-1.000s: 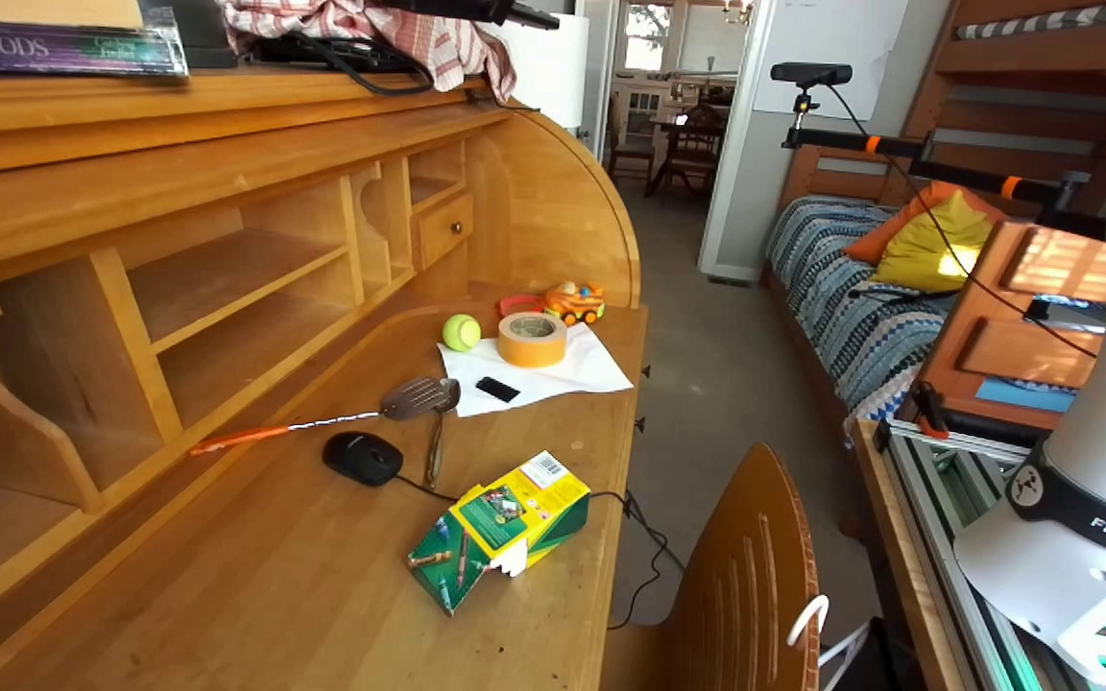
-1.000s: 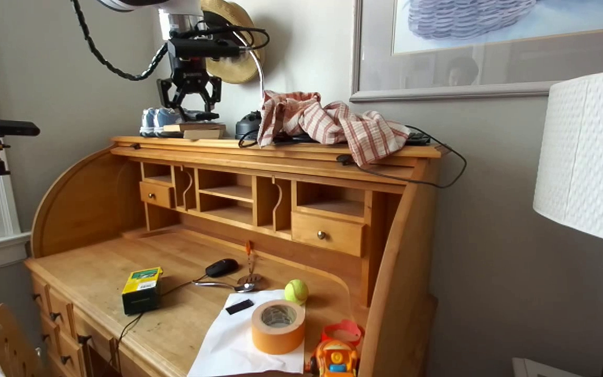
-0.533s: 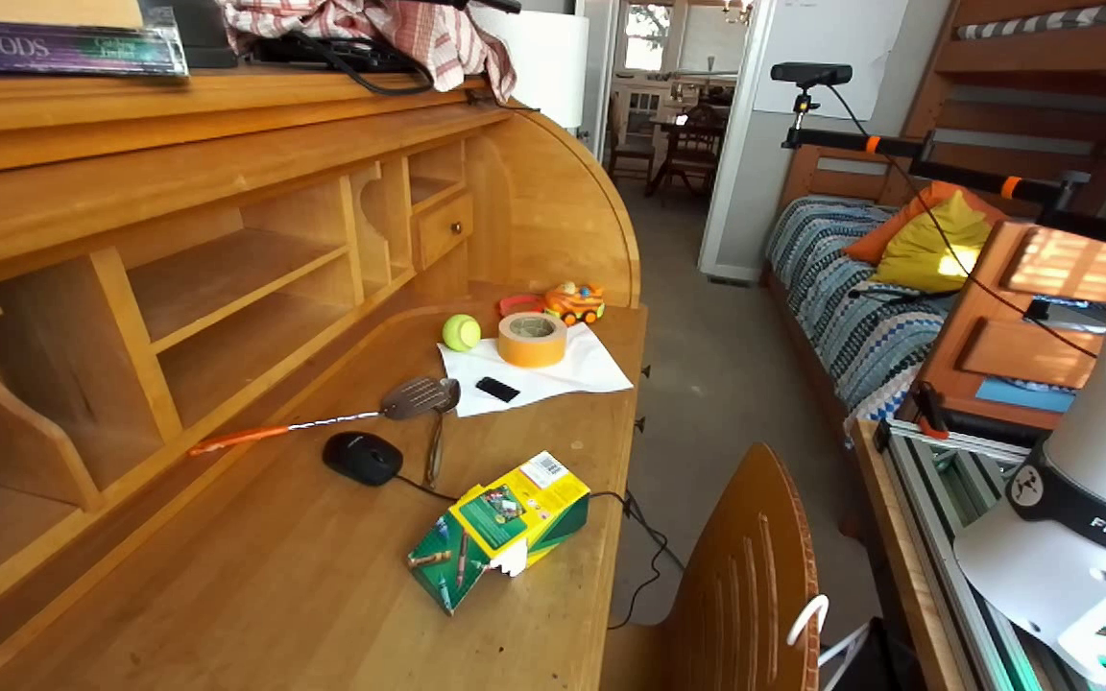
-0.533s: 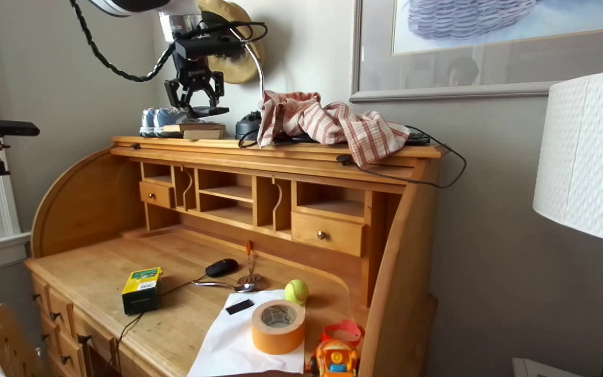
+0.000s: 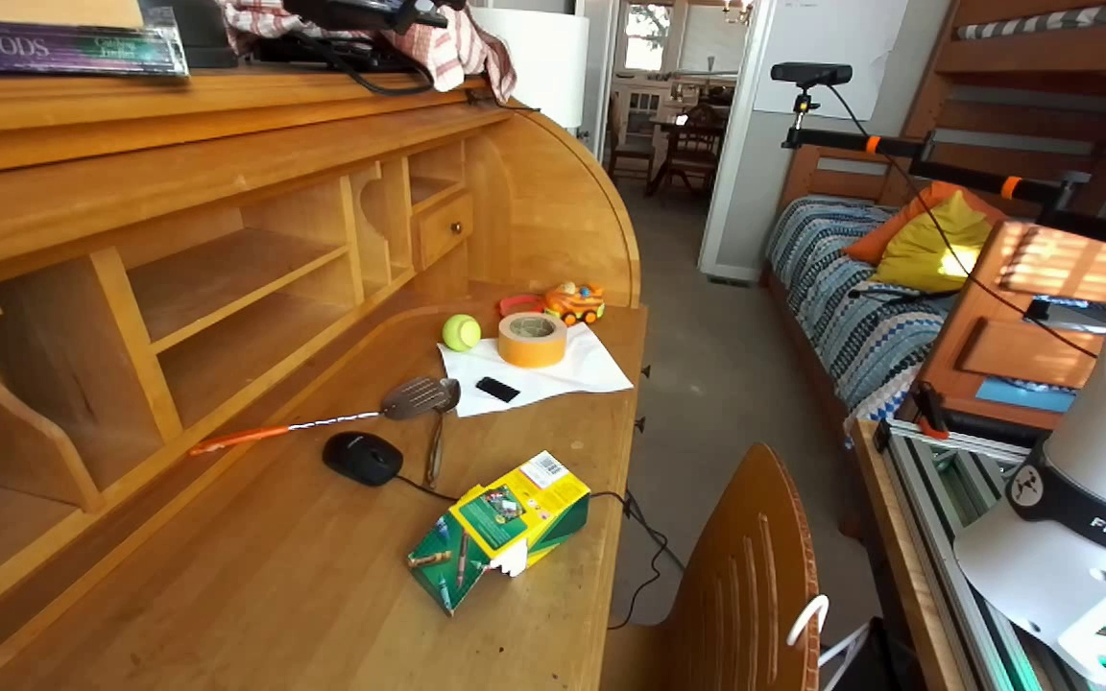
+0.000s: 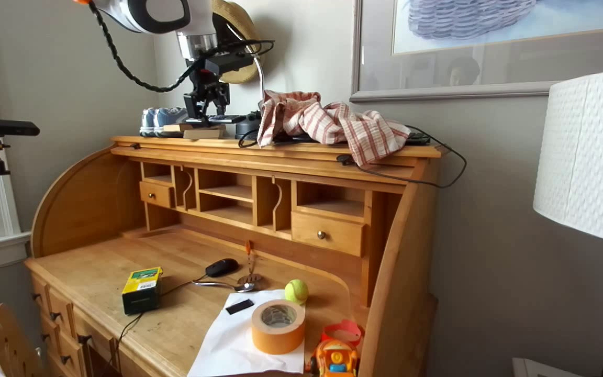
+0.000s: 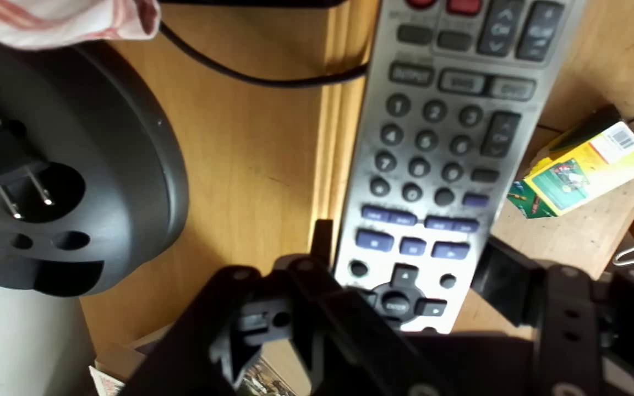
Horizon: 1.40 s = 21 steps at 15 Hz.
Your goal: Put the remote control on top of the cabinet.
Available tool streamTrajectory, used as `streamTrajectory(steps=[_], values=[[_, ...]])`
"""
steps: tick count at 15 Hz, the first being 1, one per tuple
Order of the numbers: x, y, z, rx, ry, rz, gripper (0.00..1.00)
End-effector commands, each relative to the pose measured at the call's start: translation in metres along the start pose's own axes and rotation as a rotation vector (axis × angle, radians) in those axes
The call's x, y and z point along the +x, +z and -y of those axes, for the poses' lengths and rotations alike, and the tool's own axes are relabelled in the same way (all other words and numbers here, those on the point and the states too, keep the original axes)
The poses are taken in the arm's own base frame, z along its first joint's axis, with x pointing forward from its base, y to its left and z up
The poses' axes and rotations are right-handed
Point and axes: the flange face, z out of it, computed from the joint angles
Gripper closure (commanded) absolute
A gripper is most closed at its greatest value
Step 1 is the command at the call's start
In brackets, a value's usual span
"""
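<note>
Remote control (image 7: pixel 432 143): end cut off by wrist view's top edge. Hand (image 7: pixel 405 256) blurred, cut off below.

Framed picture (image 6: pixel 495 47) on grey wall (image 6: pixel 490 235); bunk bed (image 5: pixel 817 264) beside grey floor (image 5: pixel 707 384).

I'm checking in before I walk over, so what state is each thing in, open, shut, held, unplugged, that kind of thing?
Remote: held, not yet set down
Gripper: closed, holding it
Cabinet: rolled open
Small drawers: look shut
Plug: unplugged, prongs bare
Box: looks torn at one edge
Towel: crumpled
Tape: lying flat
Toy car: upright
White lamp: can't tell if lit
</note>
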Motion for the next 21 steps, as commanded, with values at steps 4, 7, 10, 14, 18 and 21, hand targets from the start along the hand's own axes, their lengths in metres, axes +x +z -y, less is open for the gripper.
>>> streamTrajectory(steps=[4,7,10,14,18,21], values=[[-0.001,0.003,-0.004,0.003,-0.002,-0.001,0.66],[0.002,0.011,-0.017,-0.041,-0.043,0.028,0.66],[0.008,0.027,-0.035,-0.057,-0.092,0.056,0.66],[0.005,0.045,-0.056,-0.064,-0.125,0.098,0.66],[-0.005,0.052,-0.075,-0.097,-0.096,0.108,0.66],[-0.005,0.061,-0.083,-0.098,-0.065,0.098,0.66]])
